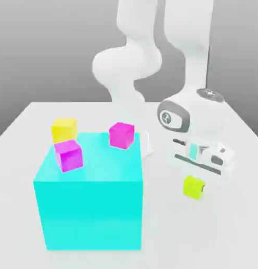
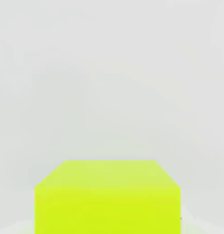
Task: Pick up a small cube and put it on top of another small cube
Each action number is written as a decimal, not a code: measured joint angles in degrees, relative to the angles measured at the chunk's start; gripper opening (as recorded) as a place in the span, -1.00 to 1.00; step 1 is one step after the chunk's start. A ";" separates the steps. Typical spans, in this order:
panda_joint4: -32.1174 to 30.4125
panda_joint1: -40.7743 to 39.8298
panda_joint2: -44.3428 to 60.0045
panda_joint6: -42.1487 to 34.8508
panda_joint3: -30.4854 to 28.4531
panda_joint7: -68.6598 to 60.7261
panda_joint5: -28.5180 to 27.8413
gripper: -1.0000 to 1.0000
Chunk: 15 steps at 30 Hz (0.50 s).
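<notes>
At the exterior view's left you have the cyan block [image 1: 89, 194], a violet-magenta cube [image 1: 69, 155] on top, a golden cube [image 1: 64, 129] behind. Center: the pinkish-magenta cube [image 1: 121, 134]. Lower right, your gripper [image 1: 196, 185] pinches the lime cube [image 1: 194, 187].

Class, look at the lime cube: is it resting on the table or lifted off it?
Cannot tell for certain. The lime cube sits directly beneath the hand, beside the cyan block, but no clear gap or contact shows.
</notes>
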 joint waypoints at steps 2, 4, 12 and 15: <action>0.22 0.84 -0.98 -1.54 -0.67 0.50 -0.37 -1.00; 0.38 1.51 -1.97 -3.00 -1.16 0.71 -0.46 -1.00; 0.40 1.89 -6.04 -7.88 -1.23 0.80 -0.36 -1.00; 0.09 1.76 -7.65 -9.24 -0.95 0.06 0.51 -1.00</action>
